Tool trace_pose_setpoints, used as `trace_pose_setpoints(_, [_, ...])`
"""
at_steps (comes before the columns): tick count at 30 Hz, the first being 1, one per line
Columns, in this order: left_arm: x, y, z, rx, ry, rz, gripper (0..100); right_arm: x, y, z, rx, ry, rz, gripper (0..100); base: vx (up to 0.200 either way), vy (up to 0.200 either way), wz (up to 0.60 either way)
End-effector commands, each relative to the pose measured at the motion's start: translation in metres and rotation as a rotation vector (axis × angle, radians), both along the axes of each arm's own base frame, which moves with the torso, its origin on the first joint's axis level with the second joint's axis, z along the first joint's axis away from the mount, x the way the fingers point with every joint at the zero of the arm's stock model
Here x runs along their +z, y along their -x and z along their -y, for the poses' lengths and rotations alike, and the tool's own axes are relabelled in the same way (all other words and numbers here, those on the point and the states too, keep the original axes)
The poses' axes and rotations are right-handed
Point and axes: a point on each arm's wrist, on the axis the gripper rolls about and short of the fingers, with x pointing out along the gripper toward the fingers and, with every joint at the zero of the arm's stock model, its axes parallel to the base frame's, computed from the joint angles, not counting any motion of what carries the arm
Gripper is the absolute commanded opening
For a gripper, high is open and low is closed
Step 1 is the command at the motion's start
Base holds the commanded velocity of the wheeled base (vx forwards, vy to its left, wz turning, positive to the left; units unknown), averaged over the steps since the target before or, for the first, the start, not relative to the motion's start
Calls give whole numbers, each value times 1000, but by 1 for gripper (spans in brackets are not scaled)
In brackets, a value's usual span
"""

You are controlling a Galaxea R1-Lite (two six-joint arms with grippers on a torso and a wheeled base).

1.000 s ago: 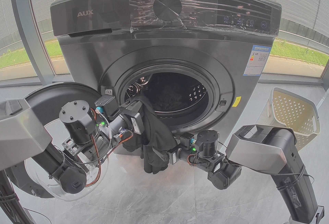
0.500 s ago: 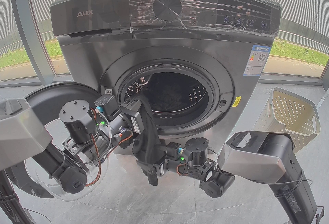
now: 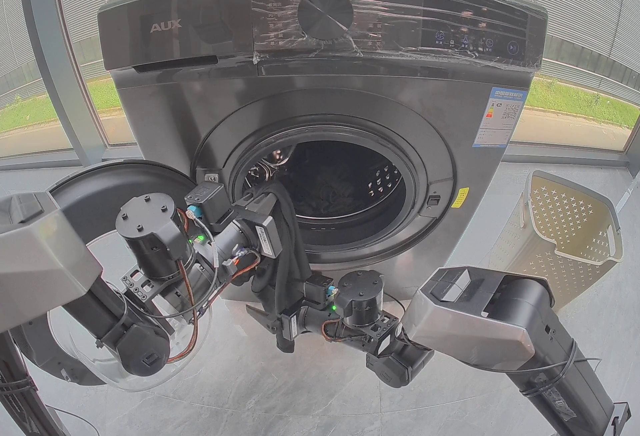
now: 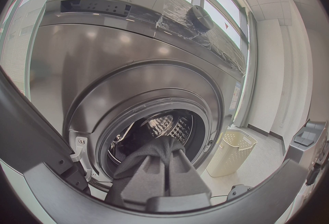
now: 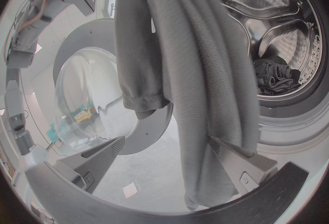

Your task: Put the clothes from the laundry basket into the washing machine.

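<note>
On the washing machine [image 3: 320,91], pale brand lettering [image 3: 165,26] sits left of the dial [image 3: 325,13]. Rows of fine print [image 3: 373,14] flank the dial under plastic wrap, too small to read. Lit symbols [image 3: 477,44] glow to the dial's right. A blue-and-white label [image 3: 500,117] and a small yellow sticker [image 3: 459,197] sit below and right of the dial, both illegible.
</note>
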Motion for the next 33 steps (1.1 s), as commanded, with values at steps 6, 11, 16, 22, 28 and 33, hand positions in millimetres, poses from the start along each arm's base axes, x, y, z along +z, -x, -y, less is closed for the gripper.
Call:
trace_pose_setpoints(6, [0, 0, -1, 4, 1, 1, 0, -18, -22, 1, -127, 38, 35, 100, 0, 0, 0])
trace_pose_setpoints(11, [0, -1, -2, 7, 1, 1, 0, -18, -38, 16, -228, 68, 72, 100, 0, 0, 0])
trace_pose_setpoints(16, [-1, -1, -5, 13, -1, -3, 0, -19, -40, 22, -243, 70, 81, 0, 0, 0, 0])
trace_pose_setpoints(22, [-3, -2, -13, 38, -5, -9, 0, 0, -32, 30, -254, 58, 95, 0, 0, 0, 0])
trace_pose_setpoints(28, [-8, -5, -27, 73, -11, -17, 0, 45, -7, 61, -266, 67, 85, 0, 0, 0, 0])
trace_pose_setpoints(33, [1, 3, -45, 90, 2, -7, 0, 91, 20, 106, -276, 78, 74, 0, 0, 0, 0])
